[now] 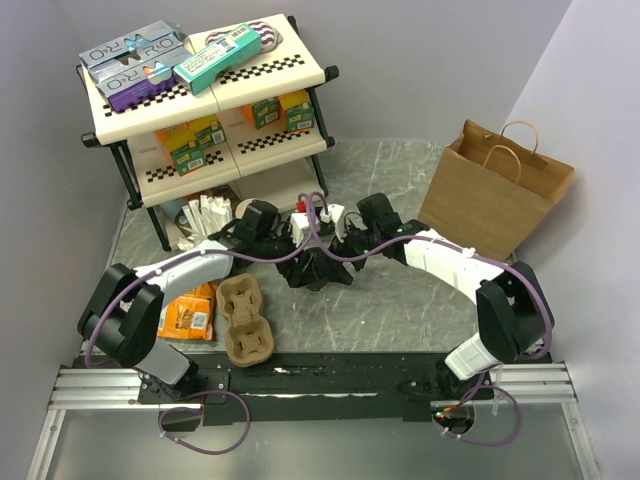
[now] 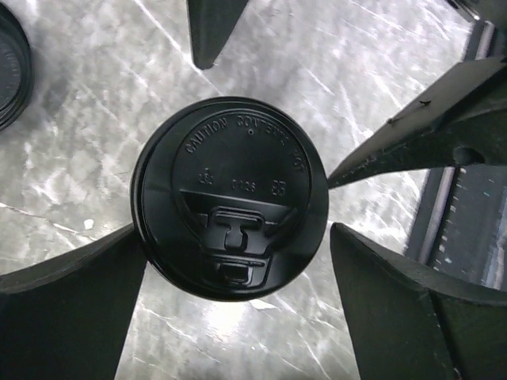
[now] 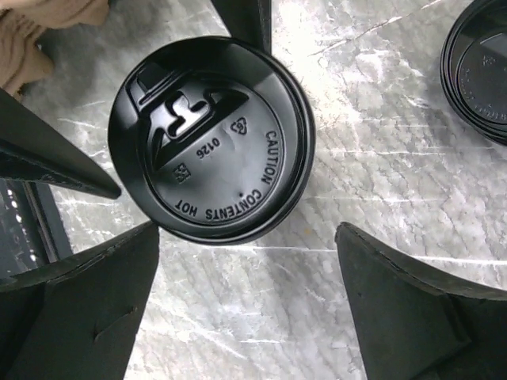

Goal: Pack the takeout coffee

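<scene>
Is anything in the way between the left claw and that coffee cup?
Nothing visible is. The left gripper hangs open directly above the takeout coffee, with a finger on either side of it. The right gripper, also open, crowds the same cup.

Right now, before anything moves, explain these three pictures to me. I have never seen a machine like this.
These are two robot arms bolted at the near edge of a grey table. The wide picture looks down from above and behind them. Each of the other two comes from a camera on one wrist. On the table are a brown paper bag, a pulp cup carrier, an orange packet and a stocked shelf. Both wrist cameras look straight down on the black lid of the takeout coffee. The left gripper and the right gripper both stand open around it, so nothing is held.
</scene>
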Robot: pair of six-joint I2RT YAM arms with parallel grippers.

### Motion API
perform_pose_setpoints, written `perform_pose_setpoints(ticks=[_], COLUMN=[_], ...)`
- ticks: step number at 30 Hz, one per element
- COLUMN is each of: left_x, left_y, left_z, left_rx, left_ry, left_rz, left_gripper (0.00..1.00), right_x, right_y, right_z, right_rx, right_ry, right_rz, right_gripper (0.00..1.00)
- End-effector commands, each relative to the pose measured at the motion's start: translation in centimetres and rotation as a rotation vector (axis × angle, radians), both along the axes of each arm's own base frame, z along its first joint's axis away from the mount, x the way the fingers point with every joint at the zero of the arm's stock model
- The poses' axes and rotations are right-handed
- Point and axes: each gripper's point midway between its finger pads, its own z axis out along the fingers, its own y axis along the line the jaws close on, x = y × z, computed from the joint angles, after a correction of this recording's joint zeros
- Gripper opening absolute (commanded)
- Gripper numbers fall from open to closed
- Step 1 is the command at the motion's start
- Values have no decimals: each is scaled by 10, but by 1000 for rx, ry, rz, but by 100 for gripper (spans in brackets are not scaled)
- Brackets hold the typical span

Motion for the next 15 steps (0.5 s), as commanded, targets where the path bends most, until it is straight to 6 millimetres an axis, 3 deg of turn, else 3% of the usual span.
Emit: perform_pose_setpoints(ticks=[1, 5, 7, 10, 15], left_x=[3, 21, 19, 19, 16], left_y=[-28, -12, -6, 7, 13], left_z=[49, 78, 89, 95, 83], left_rx=[-113, -200, -214, -204, -203], left_ry=[-46, -26, -29, -37, 5], left_rz=[-92, -53, -61, -41, 19], left_gripper=[99, 99, 99, 100, 99], right_x=[-19, -24, -25, -20, -11], right_y=[23, 21, 22, 26, 30], right_z=[41, 50, 51, 54, 54], right_rx=[78, 118, 125, 122, 121], right_ry=[-101, -82, -89, -113, -118], right_rz=[138, 140, 155, 183, 179], right_gripper=[100, 100, 100, 100, 100])
